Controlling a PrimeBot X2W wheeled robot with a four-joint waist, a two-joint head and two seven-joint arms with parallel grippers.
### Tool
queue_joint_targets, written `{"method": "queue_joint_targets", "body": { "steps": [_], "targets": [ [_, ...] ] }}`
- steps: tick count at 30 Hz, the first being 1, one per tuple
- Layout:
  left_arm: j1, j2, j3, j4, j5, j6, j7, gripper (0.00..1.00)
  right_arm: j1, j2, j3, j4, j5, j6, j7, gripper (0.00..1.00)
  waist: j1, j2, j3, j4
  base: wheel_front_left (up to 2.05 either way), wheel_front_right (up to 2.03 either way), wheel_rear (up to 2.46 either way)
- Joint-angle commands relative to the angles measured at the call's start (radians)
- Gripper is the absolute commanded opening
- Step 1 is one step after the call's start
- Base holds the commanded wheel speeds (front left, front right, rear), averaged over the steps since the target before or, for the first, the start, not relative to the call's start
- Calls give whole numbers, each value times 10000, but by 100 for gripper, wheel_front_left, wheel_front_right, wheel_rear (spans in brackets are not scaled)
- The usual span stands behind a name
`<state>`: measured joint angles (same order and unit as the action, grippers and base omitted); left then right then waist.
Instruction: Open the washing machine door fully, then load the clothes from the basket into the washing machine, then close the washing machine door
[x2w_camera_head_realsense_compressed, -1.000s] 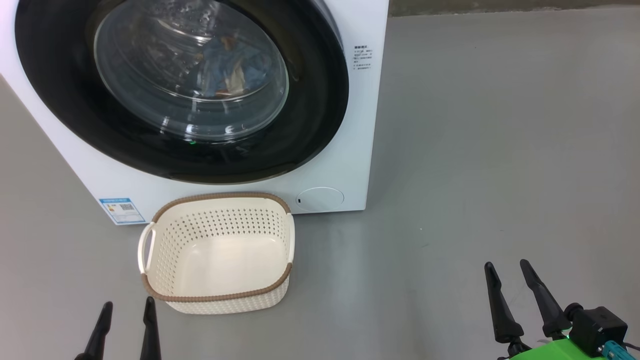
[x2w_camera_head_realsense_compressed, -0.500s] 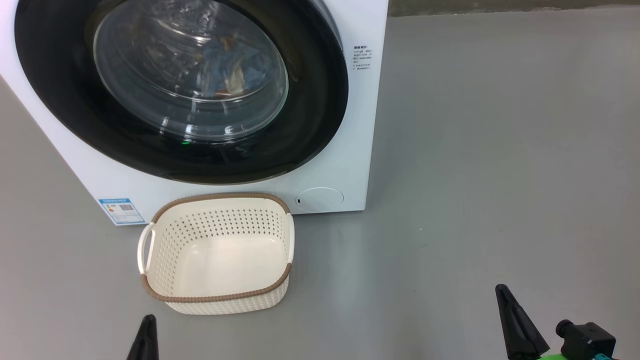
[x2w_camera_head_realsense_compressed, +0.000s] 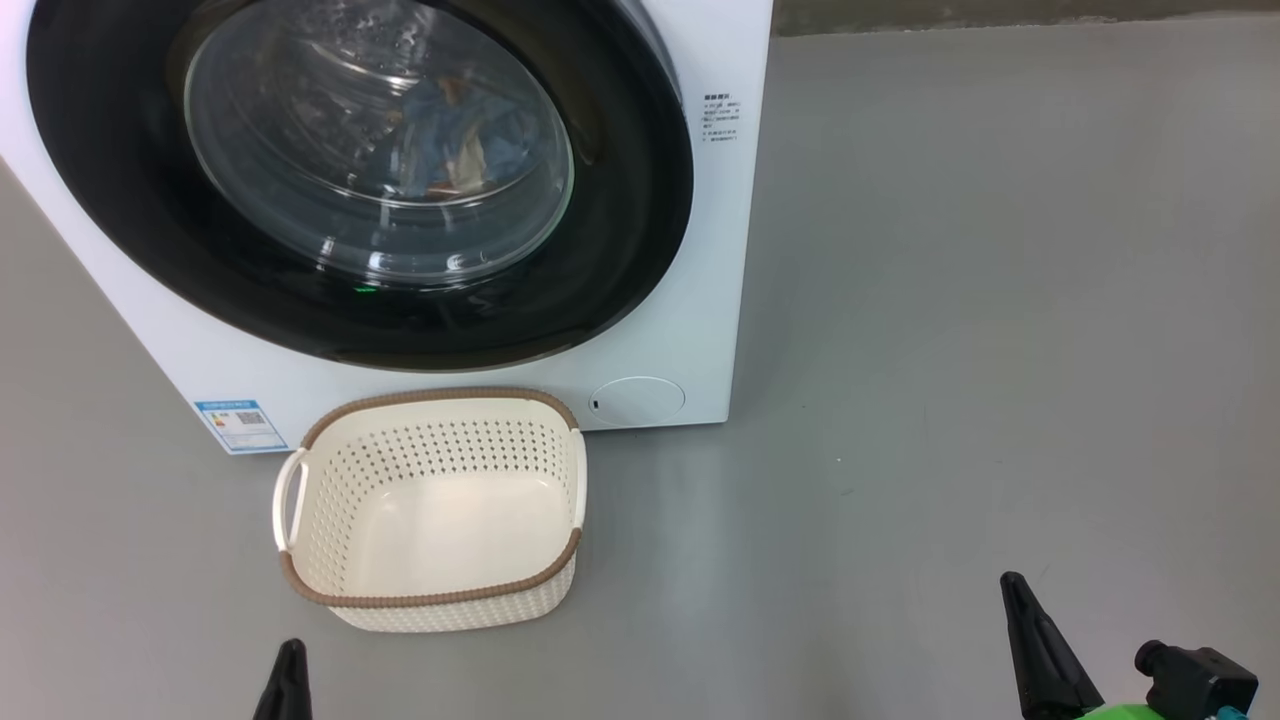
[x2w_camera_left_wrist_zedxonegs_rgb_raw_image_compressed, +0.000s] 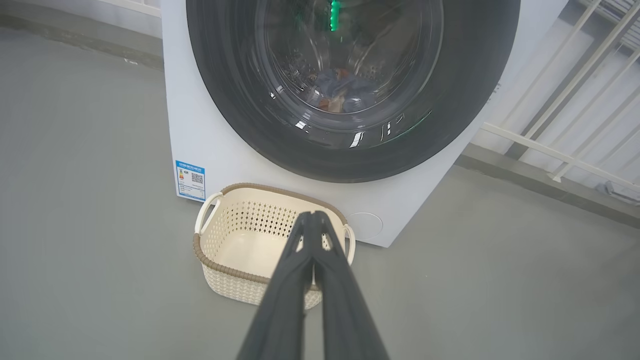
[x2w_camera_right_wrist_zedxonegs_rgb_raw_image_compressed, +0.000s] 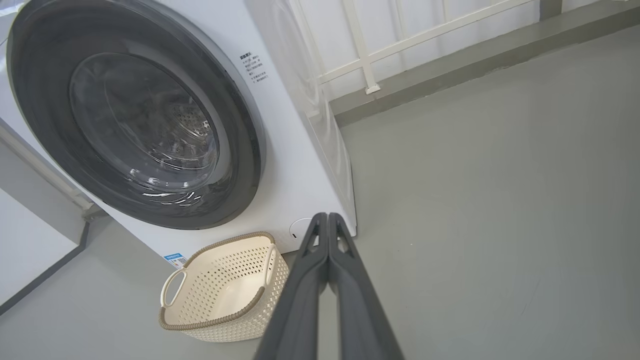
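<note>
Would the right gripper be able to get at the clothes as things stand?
Likely not: the washing machine door is shut, with the clothes behind its glass; the right gripper, fingers together, hangs well short.

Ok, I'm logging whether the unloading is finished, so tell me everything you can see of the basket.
The basket is a small cream-white plastic tub, a rounded rectangle, with perforated walls, a plain bottom, a brown woven-look rim band and white loop handles at both short sides. It stands upright and empty on the grey floor, just in front of the washing machine, below its closed door. Whether its back rim touches the machine cannot be told.
</note>
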<state>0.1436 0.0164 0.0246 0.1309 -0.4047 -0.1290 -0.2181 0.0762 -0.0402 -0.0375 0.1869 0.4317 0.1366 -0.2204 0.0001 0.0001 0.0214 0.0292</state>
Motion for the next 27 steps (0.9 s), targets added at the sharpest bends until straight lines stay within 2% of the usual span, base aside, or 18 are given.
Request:
{"method": "queue_joint_targets", "body": {
  "steps": [1,27],
  "targets": [
    [-340,175,59,-154,-362,0,60,0,-340,-129,24,-196,363,-9,68,0,-1,-1,-3,-5,0,0,0],
    [-843,334,86,145,-3232,-7,686,0,-682,-224,-20,-21,3147,-20,719,0,-1,-1,-45,-72,0,0,0]
  ]
}}
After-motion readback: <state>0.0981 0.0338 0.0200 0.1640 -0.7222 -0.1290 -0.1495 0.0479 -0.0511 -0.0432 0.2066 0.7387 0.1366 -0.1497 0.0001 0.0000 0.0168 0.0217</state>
